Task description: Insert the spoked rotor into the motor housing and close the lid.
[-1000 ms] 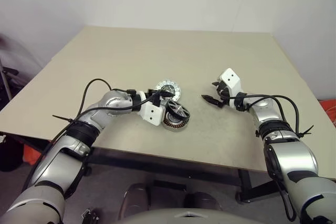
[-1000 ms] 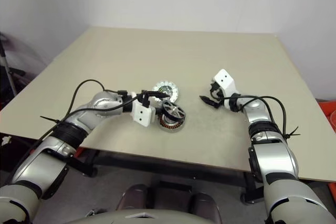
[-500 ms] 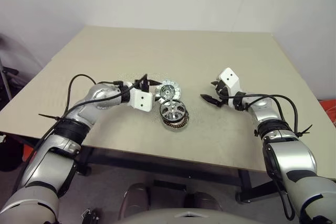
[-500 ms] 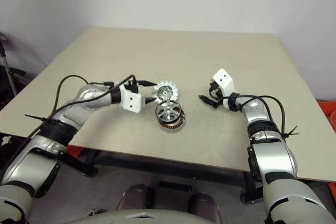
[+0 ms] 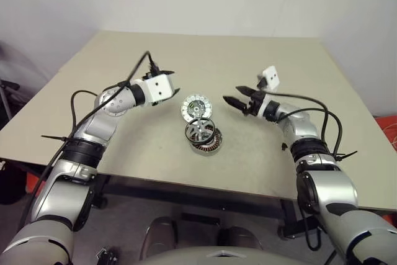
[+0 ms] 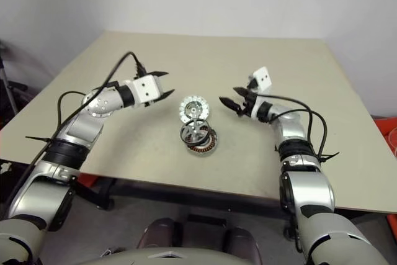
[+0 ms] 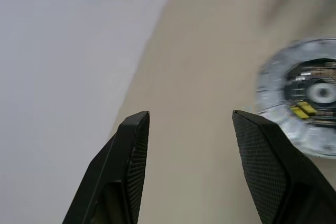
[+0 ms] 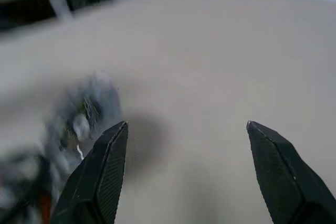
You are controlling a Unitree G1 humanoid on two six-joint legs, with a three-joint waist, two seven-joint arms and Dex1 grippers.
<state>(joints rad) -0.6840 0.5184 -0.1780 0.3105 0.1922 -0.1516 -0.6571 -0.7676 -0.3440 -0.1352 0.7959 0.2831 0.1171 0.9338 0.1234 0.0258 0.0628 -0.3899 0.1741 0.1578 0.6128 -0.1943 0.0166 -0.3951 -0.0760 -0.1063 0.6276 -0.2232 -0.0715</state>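
left gripper (image 5: pixel 166 83) lifted off spoked rotor (image 5: pixel 200 129), empty, parted | right gripper (image 5: pixel 232 95) raised, spread | lid (image 5: pixel 196 107) unmoved

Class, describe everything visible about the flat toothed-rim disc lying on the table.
The flat round silver lid has a finely ribbed rim and a dark centre with a pale hub and small yellow marks. It lies flat on the beige table, just behind the motor housing, between both grippers; nothing grips it.
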